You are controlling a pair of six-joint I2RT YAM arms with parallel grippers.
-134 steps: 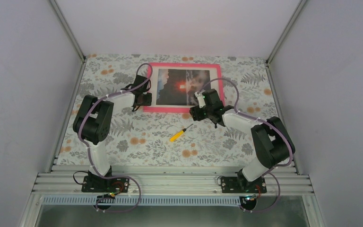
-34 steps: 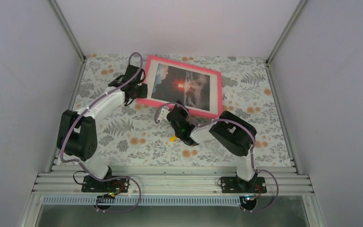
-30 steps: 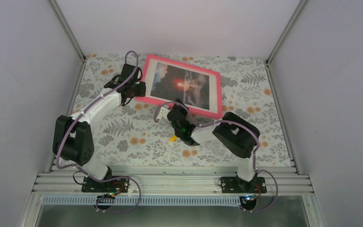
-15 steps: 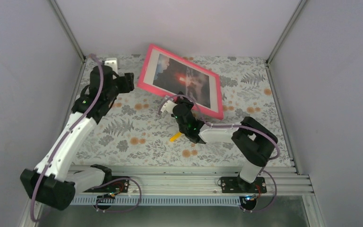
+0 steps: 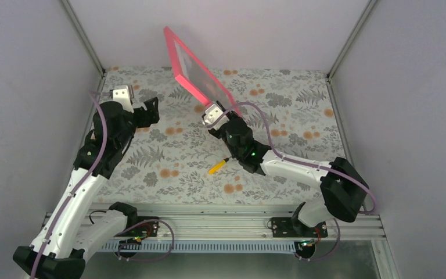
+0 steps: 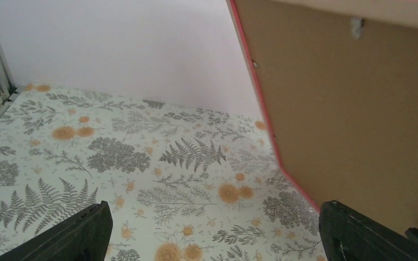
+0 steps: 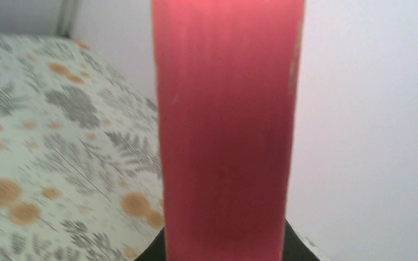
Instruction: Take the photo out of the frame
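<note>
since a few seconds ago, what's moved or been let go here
The frame went from flat on the table to steeply tilted in the air, held at its lower edge by the right gripper. The left gripper let go of its left side, opened and backed away. The yellow screwdriver stayed where it lay.

Pink frame (image 7: 226, 125) seen edge-on, upright, fills the centre from top to bottom, slightly blurred. Dark fingers (image 7: 298, 248) of the right tool (image 7: 226, 254) flank its lower end. Floral tabletop (image 7: 60, 136) at left; plain white wall (image 7: 370, 119) at right.
</note>
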